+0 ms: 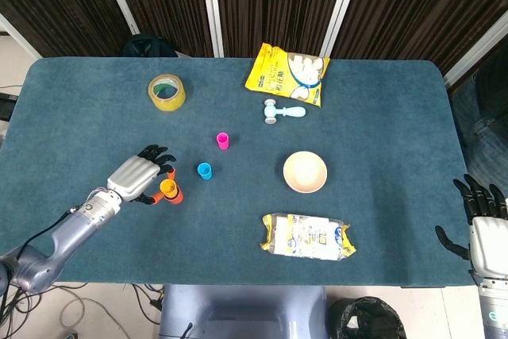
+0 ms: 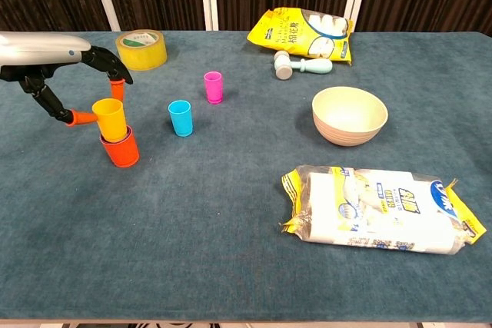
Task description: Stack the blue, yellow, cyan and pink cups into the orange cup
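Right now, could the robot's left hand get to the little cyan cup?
Probably yes. The left hand holds the yellow cup at the mouth of the orange cup; once it lets go, the cyan cup stands nearby with bare table between.

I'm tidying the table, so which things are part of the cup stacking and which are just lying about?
Job: yellow cup, orange cup, cyan cup, pink cup, left hand.
Lying about: tape roll, bowl, toy hammer, two snack bags.
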Tool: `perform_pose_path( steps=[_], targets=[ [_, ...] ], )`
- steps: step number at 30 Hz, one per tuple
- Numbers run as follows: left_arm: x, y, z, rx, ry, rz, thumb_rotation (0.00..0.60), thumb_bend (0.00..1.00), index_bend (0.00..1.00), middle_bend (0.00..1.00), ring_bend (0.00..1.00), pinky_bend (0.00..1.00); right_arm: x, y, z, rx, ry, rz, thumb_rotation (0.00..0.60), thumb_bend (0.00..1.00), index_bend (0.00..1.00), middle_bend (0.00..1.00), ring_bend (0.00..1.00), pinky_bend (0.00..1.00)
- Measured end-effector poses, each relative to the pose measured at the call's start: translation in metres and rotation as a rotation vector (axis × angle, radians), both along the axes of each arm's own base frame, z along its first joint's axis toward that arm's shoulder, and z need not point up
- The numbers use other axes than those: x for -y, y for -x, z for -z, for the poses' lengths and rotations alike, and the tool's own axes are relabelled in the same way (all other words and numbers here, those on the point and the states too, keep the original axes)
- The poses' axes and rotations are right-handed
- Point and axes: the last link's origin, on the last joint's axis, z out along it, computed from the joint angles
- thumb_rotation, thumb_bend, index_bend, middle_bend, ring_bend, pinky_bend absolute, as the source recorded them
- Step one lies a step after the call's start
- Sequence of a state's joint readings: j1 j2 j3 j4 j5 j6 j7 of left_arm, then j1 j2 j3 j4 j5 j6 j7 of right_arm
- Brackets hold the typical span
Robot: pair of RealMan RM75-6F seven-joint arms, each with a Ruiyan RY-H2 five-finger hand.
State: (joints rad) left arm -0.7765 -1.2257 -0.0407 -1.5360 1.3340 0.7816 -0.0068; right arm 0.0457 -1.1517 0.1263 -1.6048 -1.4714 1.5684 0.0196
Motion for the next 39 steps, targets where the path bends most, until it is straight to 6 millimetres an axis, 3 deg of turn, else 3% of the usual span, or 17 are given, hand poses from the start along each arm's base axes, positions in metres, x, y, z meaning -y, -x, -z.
perform_pose_path(
  steps=[7,15,24,39],
  targets=[
    [0.0,0.002,0.001,-0.021,0.018,-0.007,0.6,0.29,0.21,0.14,0.0,0.0,0.0,0.001,0.0,-0.001,-0.001,0.005,0.6,0.32,0.13,0.08,0.12,0.03],
    [-0.006,-0.006,-0.003,0.024,0.001,-0.02,0.6,0.29,0.21,0.14,0.0,0.0,0.0,0.0,0.001,-0.003,-0.006,0.011,0.6,0.32,0.13,0.08,0.12,0.03],
    [-0.027,-0.032,0.001,0.076,-0.039,0.01,0.6,0.29,0.22,0.14,0.0,0.0,-0.001,0.0,0.001,-0.007,-0.003,0.017,0.6,0.32,0.13,0.08,0.12,0.03],
    [-0.044,-0.05,0.049,0.02,0.001,0.006,0.6,0.28,0.22,0.14,0.0,0.0,0.0,0.001,-0.001,-0.003,0.003,0.017,0.6,0.32,0.13,0.08,0.12,0.03]
  ],
)
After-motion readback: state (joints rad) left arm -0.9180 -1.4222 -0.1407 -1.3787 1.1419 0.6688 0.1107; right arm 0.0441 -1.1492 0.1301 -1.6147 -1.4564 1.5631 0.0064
